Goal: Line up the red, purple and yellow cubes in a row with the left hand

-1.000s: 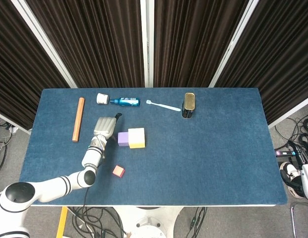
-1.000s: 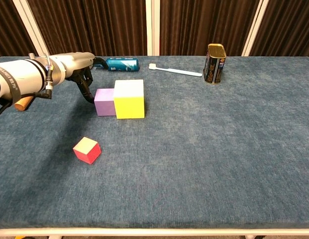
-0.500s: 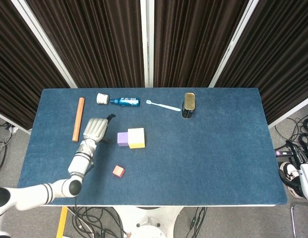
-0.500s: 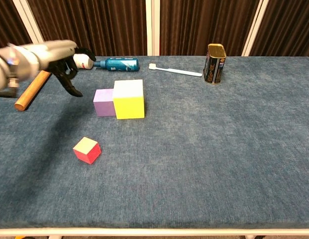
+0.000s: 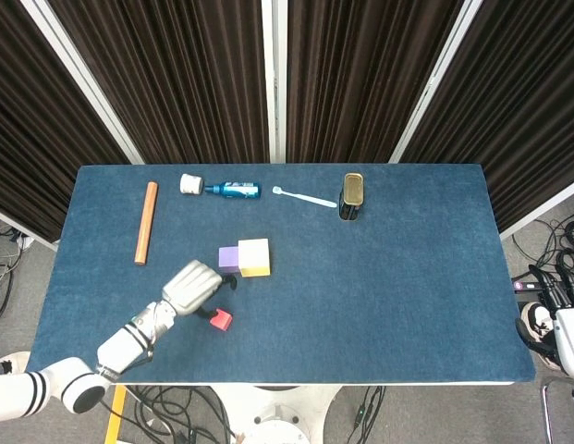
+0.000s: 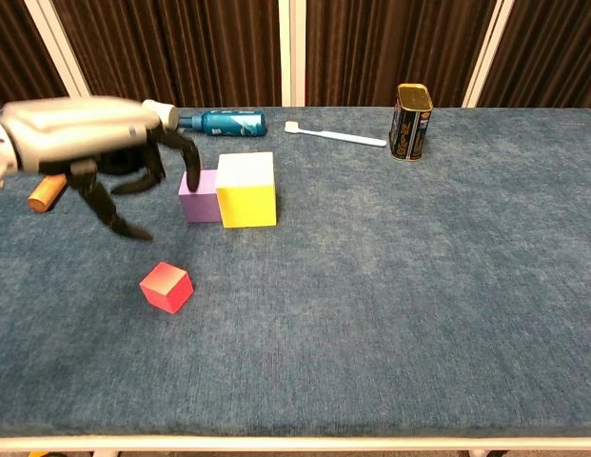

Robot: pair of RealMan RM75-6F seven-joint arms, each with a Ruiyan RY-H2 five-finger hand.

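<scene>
The red cube (image 6: 166,287) lies alone on the blue table (image 6: 419,286), at about 7 o'clock from the purple cube (image 6: 199,195). The purple cube touches the larger yellow cube (image 6: 246,188) at its 3 o'clock side. The left hand (image 6: 105,152) hovers above the red cube at about 11 o'clock from it, fingers (image 6: 112,215) spread and curled downward, holding nothing.

Along the far edge lie a wooden rod (image 5: 145,235), a blue bottle (image 5: 222,188), a toothbrush (image 5: 304,196) and an upright tin can (image 5: 352,196). The right hand shows at the right edge of the head view.
</scene>
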